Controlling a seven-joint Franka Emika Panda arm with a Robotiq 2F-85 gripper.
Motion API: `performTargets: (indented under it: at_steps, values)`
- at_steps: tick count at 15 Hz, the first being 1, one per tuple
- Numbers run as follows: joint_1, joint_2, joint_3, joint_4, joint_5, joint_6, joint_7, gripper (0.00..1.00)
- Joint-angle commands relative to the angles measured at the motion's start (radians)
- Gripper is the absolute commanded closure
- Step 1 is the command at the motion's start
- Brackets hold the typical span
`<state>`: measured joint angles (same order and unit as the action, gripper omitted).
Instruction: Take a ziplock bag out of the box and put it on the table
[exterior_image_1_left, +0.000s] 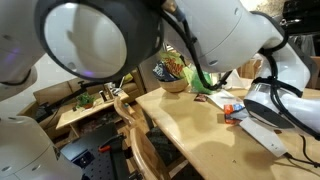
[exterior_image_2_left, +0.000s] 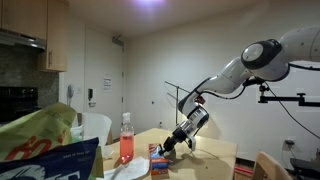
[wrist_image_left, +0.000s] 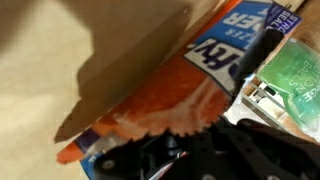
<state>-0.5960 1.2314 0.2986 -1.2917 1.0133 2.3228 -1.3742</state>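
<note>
The table (exterior_image_1_left: 190, 130) is smooth, pale wood; the box (wrist_image_left: 165, 100) is glossy printed cardboard; the bottle (exterior_image_2_left: 126, 142) is clear pink plastic.

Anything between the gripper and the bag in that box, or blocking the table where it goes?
Nothing separate shows. In the wrist view the shut gripper sits at the box's torn opening, with only its ragged cardboard edge ahead; the bag itself I cannot make out. Bare table lies beside the box.

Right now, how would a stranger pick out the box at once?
Find the pale wooden table. On it, at the gripper's tip, lies the box. It is flat and orange-red with a blue panel, unlike the tall pink bottle nearby.
</note>
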Motion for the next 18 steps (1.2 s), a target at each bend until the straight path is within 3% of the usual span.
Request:
performTargets:
  at_steps: [1,7,8,14,18]
  values:
    - [0.009,-0.163,0.023,-0.224,0.025,0.169,-0.181,1.0]
    - [0.089,-0.373,0.014,-0.486,0.246,0.453,-0.548,1.0]
    - [0.053,-0.401,0.076,-0.541,0.251,0.54,-0.605,1.0]
    - [0.031,-0.581,0.207,-0.722,0.483,0.937,-0.934,1.0]
    - [0.049,-0.693,0.231,-0.789,0.496,1.148,-0.985,1.0]
